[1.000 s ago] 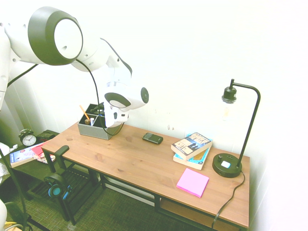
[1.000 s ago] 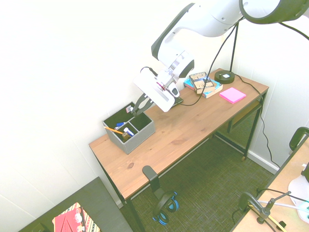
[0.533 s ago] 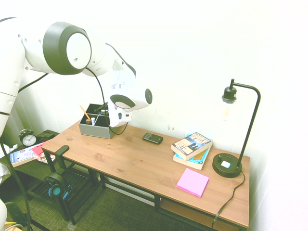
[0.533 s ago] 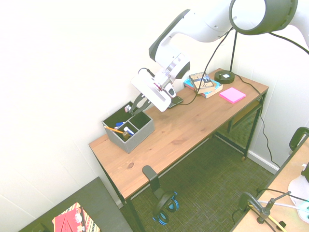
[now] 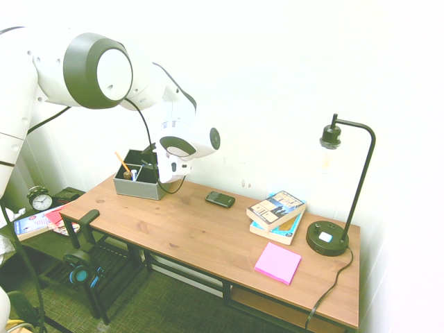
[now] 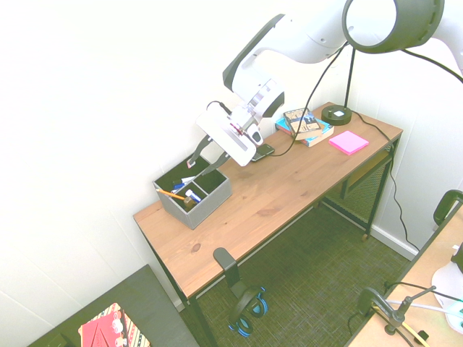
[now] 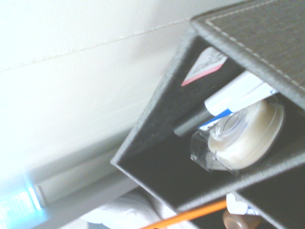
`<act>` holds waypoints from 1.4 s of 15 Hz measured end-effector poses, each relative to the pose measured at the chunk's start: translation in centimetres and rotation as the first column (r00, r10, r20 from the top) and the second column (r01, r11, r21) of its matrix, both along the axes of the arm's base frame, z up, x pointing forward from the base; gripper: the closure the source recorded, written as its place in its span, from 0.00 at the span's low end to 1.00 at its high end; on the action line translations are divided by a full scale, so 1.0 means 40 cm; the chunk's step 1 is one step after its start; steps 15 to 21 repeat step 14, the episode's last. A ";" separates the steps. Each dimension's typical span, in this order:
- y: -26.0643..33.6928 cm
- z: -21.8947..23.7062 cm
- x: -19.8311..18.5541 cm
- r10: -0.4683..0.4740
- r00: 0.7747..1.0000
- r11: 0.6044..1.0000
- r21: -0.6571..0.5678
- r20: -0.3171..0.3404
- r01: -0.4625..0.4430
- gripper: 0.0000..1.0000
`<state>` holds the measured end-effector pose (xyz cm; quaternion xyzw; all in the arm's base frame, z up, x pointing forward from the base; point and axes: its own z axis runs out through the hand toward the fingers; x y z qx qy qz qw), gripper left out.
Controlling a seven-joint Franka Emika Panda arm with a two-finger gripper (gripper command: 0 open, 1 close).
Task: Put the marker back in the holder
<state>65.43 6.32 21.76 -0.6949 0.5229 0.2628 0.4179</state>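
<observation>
The grey holder (image 6: 206,199) (image 5: 139,189) stands at the desk's end by the wall. In the wrist view, the marker (image 7: 234,91) lies slanted inside the holder's (image 7: 157,114) back compartment: a white barrel with a dark end, resting beside a clear tape roll (image 7: 243,136). My gripper (image 6: 202,160) (image 5: 148,164) hangs just above that back compartment, tilted toward it. Its two dark fingers stand apart with nothing between them.
An orange pencil (image 6: 172,194) (image 7: 190,215) sticks out of the holder's front compartment. A black phone (image 5: 220,199), stacked books (image 5: 277,215), a pink note pad (image 5: 277,263) and a black lamp (image 5: 329,239) sit further along the desk (image 5: 194,236). The wall is close behind the holder.
The fingers were together above the holder and have now spread apart. The arm has shifted slightly at about the same height and is moving now.
</observation>
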 end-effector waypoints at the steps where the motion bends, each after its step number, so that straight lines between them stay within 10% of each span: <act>1: 0.005 0.047 -0.012 0.044 0.999 0.998 -0.048 0.018 -0.043 0.00; 7: -0.033 0.265 -0.244 0.322 0.947 0.881 -0.371 0.015 -0.294 0.00; 14: -0.142 0.342 -0.566 0.536 0.836 0.554 -0.701 -0.113 -0.450 0.00; 21: -0.142 0.342 -0.566 0.536 0.836 0.554 -0.701 -0.113 -0.450 0.00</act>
